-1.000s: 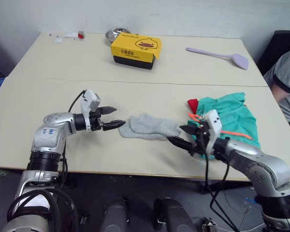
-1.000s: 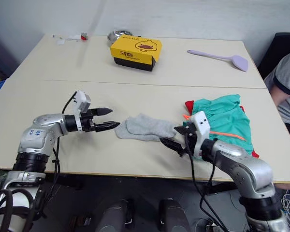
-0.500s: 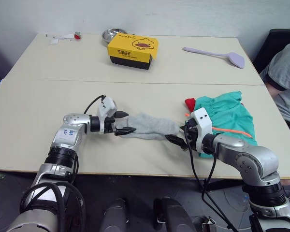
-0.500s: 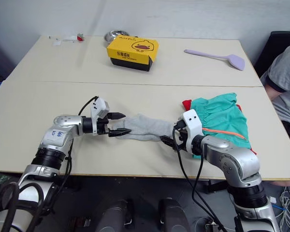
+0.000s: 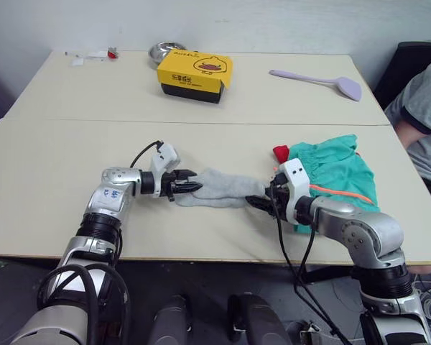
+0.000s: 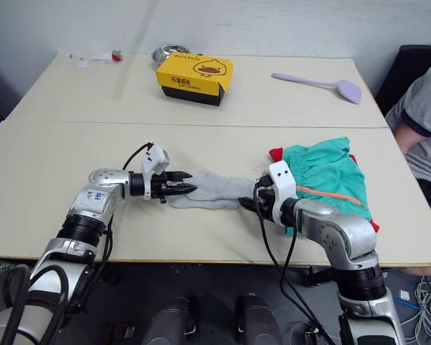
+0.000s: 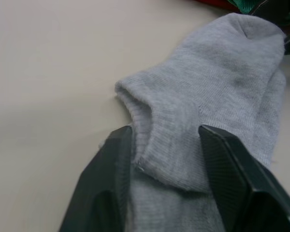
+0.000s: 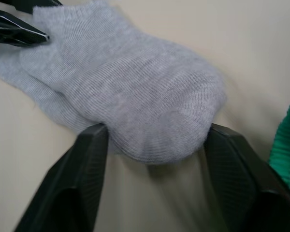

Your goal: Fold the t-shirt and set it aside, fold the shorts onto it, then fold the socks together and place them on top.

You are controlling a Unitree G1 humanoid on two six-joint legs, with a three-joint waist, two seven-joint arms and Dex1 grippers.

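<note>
The socks [image 5: 219, 187] lie stacked flat at the middle of the desk [image 5: 72, 144], near its front edge. The left hand [image 5: 189, 186] has its fingers set apart astride the cuff end; whether they press the cloth cannot be told. The right hand [image 5: 261, 202] has its fingers spread wide around the toe end, touching or nearly so. At 3 o'clock of the socks, the teal shorts [image 5: 334, 172] rest on the red t-shirt [image 5: 281, 153], close to the desk's right edge. Open desk lies at 9 o'clock of the socks. A yellow box [image 5: 194, 72], a metal bowl [image 5: 163, 51] and a lilac spatula [image 5: 320, 80] stand far off at 12 o'clock. A person's arm [image 5: 416, 129] is beside the right edge.
</note>
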